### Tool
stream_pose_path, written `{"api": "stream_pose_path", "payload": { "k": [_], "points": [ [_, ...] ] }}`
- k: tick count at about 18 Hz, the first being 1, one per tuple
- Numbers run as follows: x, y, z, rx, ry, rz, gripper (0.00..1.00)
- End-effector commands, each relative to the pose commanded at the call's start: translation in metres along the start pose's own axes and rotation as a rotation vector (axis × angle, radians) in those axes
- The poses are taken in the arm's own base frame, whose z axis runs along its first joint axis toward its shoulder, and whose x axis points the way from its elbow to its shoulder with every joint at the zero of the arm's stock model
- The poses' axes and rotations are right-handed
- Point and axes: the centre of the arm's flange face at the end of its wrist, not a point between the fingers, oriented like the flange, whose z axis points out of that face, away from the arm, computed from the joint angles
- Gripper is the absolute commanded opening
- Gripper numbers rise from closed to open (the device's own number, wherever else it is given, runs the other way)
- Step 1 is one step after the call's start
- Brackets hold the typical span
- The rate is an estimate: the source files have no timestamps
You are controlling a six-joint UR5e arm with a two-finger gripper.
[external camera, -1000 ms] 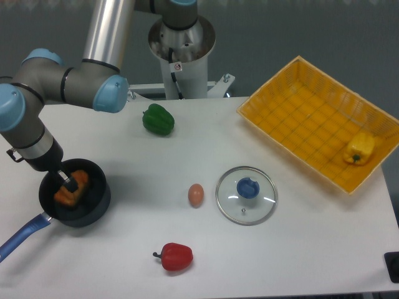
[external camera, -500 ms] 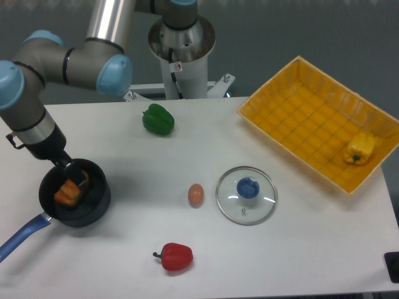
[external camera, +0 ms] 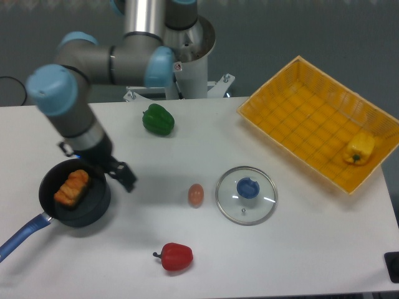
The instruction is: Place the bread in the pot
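Note:
The orange-brown ridged bread point(external camera: 71, 188) lies inside the black pot point(external camera: 93, 207), which sits at the table's left with its blue handle point(external camera: 19, 237) pointing to the lower left. My gripper point(external camera: 120, 175) hangs just right of the pot's rim, above the table, clear of the bread. Its dark fingers stand apart with nothing between them.
A green pepper point(external camera: 158, 119) sits at the back, a tan egg point(external camera: 196, 195) near the middle and a red pepper point(external camera: 174, 256) toward the front. A glass lid with a blue knob point(external camera: 246, 194) lies right of the egg. The yellow basket point(external camera: 319, 121) at right holds a yellow pepper point(external camera: 360, 148).
The gripper let go of the bread, rose out of the pot and swung right past its rim. The bread stays in the pot.

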Motion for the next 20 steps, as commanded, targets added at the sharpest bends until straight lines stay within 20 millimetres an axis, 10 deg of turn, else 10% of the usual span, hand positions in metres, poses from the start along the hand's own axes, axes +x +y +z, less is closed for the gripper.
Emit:
{"api": "stream_pose_path", "payload": {
  "k": [8,20],
  "points": [
    [-0.11,0.097,0.033,0.044,0.082,0.248,1.0],
    [-0.161,0.176,0.078,0.005,0.139,0.506,1.0]
  ]
}}
